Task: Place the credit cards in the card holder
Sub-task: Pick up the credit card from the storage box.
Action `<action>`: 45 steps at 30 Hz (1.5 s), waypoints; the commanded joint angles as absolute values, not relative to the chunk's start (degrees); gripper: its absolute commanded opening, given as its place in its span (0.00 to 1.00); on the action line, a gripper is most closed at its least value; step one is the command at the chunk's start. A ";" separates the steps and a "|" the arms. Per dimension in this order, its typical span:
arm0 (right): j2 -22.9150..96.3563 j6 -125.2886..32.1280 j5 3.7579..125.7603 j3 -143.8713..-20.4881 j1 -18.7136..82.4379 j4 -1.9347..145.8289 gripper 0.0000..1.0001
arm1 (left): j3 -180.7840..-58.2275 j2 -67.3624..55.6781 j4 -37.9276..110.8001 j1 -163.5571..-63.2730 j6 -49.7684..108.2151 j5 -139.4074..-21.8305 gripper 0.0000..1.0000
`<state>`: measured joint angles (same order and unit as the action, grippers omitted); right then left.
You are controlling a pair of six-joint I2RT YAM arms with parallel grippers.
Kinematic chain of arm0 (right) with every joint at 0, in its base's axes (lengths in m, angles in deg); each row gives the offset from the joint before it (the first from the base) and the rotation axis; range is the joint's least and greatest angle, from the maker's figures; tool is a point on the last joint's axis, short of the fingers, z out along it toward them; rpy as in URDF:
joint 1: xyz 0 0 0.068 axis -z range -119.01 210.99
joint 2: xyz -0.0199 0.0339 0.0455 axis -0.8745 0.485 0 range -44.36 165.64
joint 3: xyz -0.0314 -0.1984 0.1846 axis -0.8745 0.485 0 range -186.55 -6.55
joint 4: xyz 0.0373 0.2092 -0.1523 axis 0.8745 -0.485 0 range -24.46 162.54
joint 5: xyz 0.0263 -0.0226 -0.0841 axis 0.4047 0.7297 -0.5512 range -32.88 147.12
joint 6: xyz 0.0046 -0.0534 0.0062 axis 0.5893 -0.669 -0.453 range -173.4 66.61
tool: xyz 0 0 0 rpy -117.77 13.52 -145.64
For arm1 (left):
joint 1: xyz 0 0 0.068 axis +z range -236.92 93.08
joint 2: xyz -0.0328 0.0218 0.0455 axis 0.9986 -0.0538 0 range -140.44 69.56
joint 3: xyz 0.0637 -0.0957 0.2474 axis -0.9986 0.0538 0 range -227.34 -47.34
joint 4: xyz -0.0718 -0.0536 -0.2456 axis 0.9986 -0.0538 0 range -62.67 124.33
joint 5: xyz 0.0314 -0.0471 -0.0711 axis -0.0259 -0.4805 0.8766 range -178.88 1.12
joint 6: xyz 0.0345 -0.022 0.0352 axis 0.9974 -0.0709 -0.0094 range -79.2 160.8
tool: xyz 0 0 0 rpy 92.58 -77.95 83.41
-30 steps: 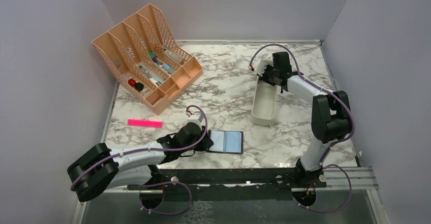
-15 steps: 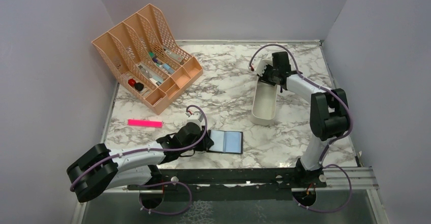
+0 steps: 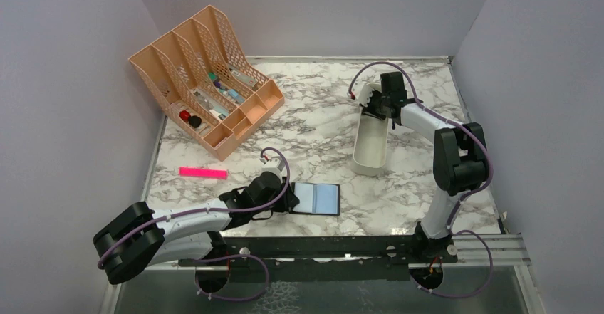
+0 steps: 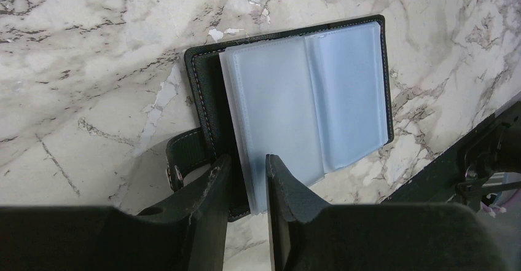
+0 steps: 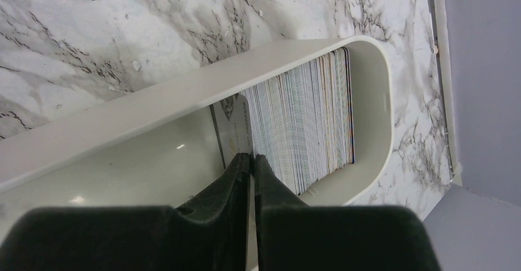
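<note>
The card holder [image 3: 318,199] [image 4: 307,93] lies open and flat near the table's front, a black cover with clear sleeves. My left gripper [image 3: 290,199] [image 4: 244,172] has its tips at the holder's near-left edge. Its fingers stand a narrow gap apart, astride the line between the cover and the sleeves. The credit cards [image 5: 307,123] stand on edge, packed in the far end of a cream tray [image 3: 370,154] [image 5: 184,93]. My right gripper [image 3: 379,109] [image 5: 252,158] reaches down into that tray. Its fingers are a slit apart at the lower edge of the front grey card [image 5: 235,129], which leans off the stack.
A peach desk organiser [image 3: 206,72] with small items stands at the back left. A pink strip [image 3: 203,173] lies behind the left arm. Grey walls close in on three sides, and a black rail [image 3: 320,246] runs along the near edge.
The right gripper's fingers have parted slightly at the front card, and that arm has shifted a little. The left arm and card holder have not moved.
</note>
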<state>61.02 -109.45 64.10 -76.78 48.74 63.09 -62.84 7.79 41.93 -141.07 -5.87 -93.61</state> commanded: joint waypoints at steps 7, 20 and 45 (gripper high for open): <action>59.11 -109.46 64.68 -79.54 49.32 63.30 0.02 | -61.92 8.91 42.10 -141.50 -6.57 -92.68 0.31; 56.66 -108.17 64.83 -80.81 49.30 59.27 0.04 | -61.70 8.57 42.55 -141.49 -6.75 -92.69 0.31; 34.38 -28.71 67.97 -80.80 47.43 41.94 0.01 | -62.98 8.03 41.81 -141.58 -5.45 -94.02 0.31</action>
<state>40.43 -55.18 63.34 -85.85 48.04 45.76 -62.47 8.11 41.95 -141.37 -6.53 -93.52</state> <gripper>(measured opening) 0.019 0.308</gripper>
